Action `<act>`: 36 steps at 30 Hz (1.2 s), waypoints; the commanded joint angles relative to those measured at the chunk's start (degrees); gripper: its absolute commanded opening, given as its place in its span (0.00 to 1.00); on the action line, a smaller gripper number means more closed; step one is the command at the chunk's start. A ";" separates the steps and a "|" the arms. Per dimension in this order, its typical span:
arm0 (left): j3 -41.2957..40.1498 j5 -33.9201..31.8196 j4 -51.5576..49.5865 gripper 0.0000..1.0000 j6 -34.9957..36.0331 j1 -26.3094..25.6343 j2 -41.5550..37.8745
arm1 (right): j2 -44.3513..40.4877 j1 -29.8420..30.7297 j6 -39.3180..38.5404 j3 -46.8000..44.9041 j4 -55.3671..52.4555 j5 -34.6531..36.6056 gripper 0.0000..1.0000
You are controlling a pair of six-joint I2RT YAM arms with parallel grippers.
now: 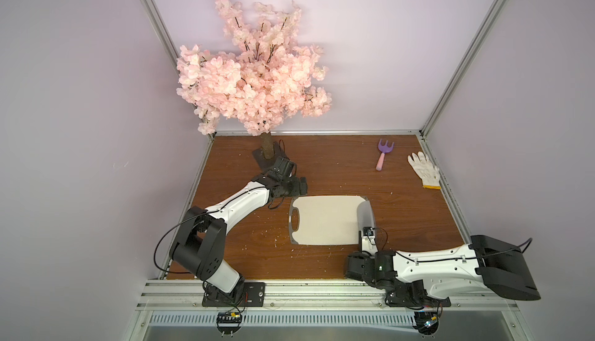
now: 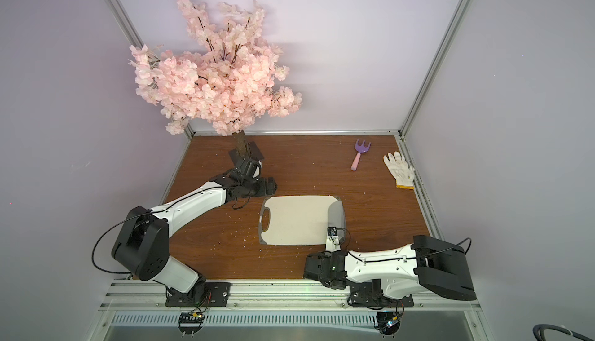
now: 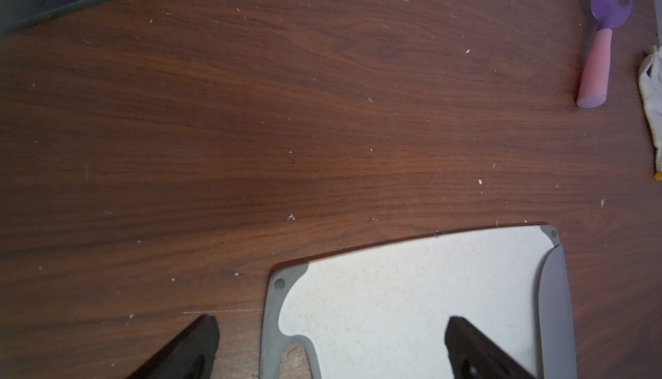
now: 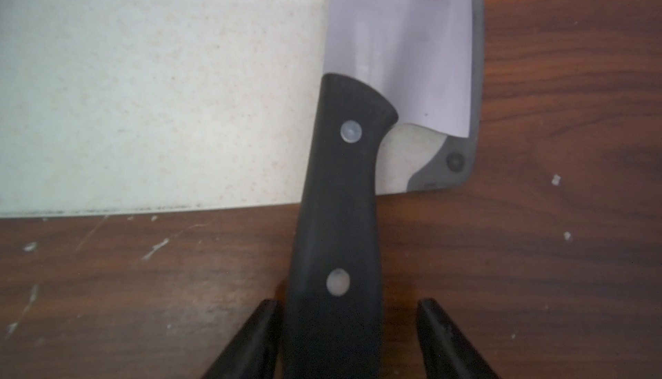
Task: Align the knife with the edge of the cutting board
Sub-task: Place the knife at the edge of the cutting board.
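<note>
Steel knife [image 4: 358,119] along cutting board [image 4: 143,91] edge; right end effector [image 4: 349,305] parted astride handle [image 4: 336,216], left end effector [image 3: 331,321] agape.

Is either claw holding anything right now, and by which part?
Nothing is gripped. The right gripper straddles the knife handle with a gap on one side; the left gripper hangs open by the board.

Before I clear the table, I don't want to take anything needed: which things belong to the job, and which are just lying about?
Job in hand:
- knife, blade lying along one end of the board
- board

Just lying about:
- fork
- glove
- blossom tree
</note>
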 commanded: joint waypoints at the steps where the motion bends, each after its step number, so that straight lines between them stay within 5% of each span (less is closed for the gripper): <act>1: -0.27 -0.66 -0.44 1.00 0.76 0.66 -0.17 | 0.43 0.01 -0.49 0.42 -2.18 -0.81 0.71; 9: -0.31 -0.65 -0.44 1.00 0.76 0.66 -0.39 | -1.76 0.03 -1.35 0.91 -2.31 0.29 0.81; 14: -0.16 -0.54 -0.43 1.00 0.67 0.66 -0.42 | -4.58 -0.07 -2.73 2.10 -2.42 2.01 0.99; 36: -0.15 -1.36 -0.29 1.00 0.89 1.23 -1.93 | -10.70 -9.52 -19.06 10.55 -1.19 2.26 0.99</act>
